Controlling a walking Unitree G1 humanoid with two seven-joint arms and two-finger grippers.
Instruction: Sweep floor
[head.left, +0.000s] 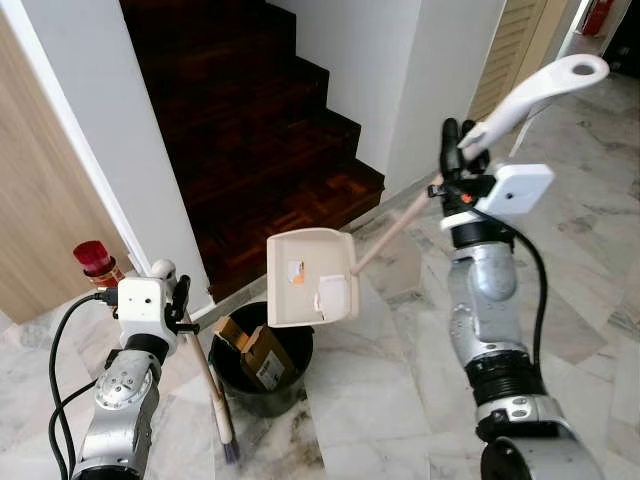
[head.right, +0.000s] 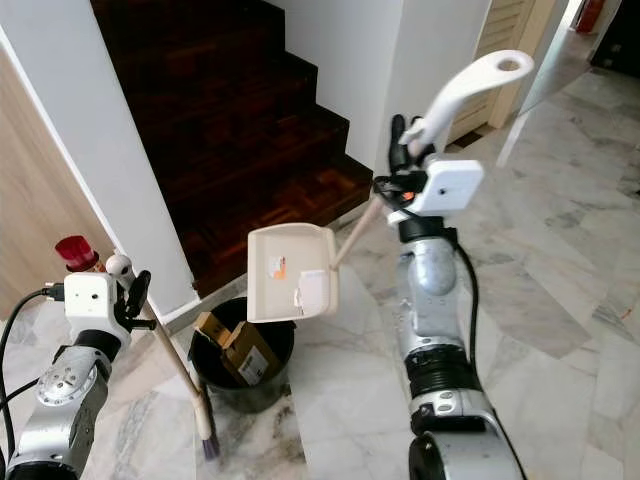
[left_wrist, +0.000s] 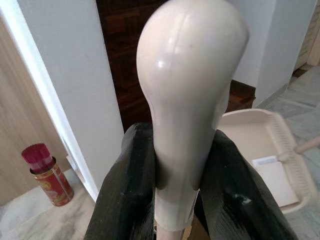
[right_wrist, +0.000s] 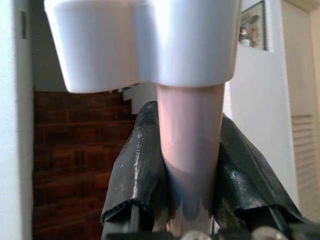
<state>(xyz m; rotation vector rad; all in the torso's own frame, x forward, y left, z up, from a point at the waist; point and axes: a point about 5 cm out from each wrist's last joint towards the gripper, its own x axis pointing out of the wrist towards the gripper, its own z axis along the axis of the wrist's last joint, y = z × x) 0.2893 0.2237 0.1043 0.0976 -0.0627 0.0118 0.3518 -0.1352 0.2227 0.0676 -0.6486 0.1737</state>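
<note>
Right pincer (head.left: 462, 150) grips tilted cream dustpan (head.left: 310, 277).

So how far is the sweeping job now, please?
Collecting looks done: scraps lie in the cream plastic dustpan. In hand: the right tool holds the pan tipped above the black round bin, while the left tool grips the wooden-handled broom. Left: the scraps have not fallen in.

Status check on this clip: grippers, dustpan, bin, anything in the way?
Right gripper shut on dustpan handle, dustpan raised and tipped over black bin, paper bits still in it. Left gripper shut on broom, bristles on floor beside the bin. Nothing blocking.
</note>
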